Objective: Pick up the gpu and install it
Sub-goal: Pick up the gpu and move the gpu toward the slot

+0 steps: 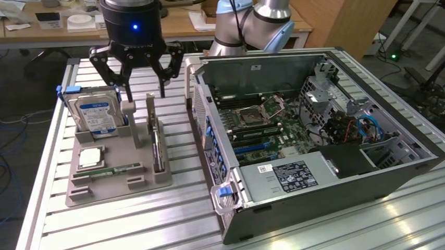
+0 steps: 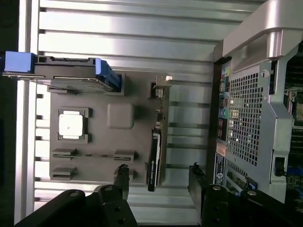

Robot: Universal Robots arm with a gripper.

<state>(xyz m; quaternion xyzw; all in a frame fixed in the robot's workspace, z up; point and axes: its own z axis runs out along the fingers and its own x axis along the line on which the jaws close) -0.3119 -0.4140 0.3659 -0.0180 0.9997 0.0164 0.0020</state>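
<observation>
The gpu (image 1: 156, 139) stood on edge, ungripped.
The gripper (image 1: 145, 94) is held wide open and empty above it; judged light, stiff, fragile, best pinched across its flat sides.

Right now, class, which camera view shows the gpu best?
The wrist view: the gpu runs full length, edge-on, in line with the open tool. The exterior view shows it upright in the gray holder, slim, under the tool.

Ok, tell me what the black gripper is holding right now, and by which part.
Nothing. The black gripper hangs open above the thin dark expansion card with a silver bracket, which stands on edge in the grey tray.
</observation>
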